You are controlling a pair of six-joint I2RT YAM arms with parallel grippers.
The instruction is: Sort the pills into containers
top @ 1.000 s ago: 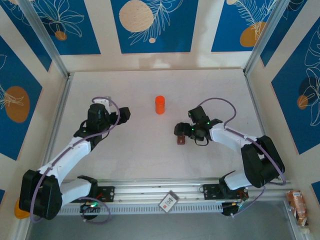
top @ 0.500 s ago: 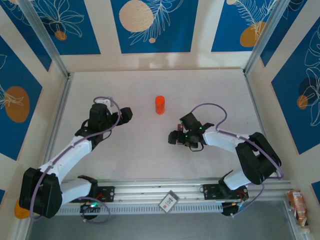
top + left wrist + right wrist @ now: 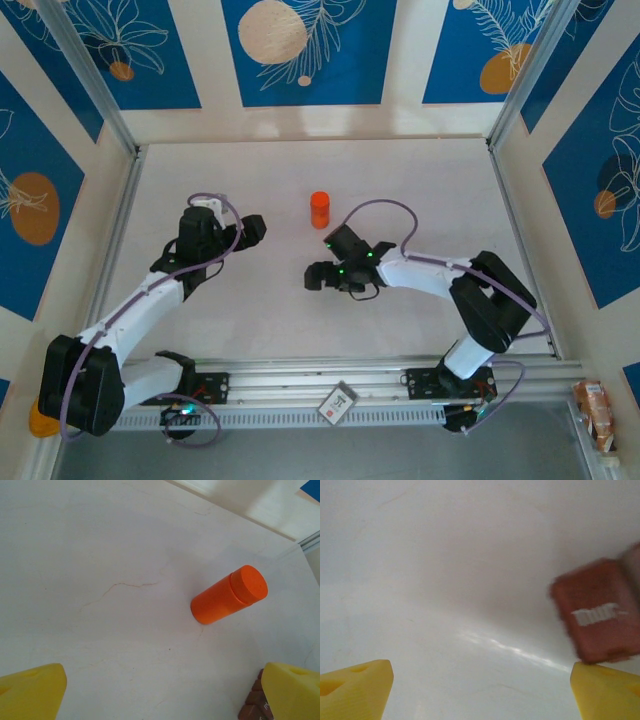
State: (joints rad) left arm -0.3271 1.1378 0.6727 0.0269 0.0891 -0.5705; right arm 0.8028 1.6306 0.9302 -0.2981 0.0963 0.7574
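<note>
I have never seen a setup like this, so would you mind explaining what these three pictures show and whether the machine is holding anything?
These are two robot arms bolted to the near edge of a white table. The wide picture is taken from above and behind them. In it the left gripper and the right gripper reach toward the middle of the table. The other two pictures come from a small camera on each wrist, so the yellow wedges in the bottom corners are that gripper's own fingers. An orange bottle stands upright on the table with its cap on. The blurred reddish-brown block in the right wrist picture is the containers, the strip meant for the pills. It lies close to one finger, not between the two. Both grippers are open and hold nothing.
</note>
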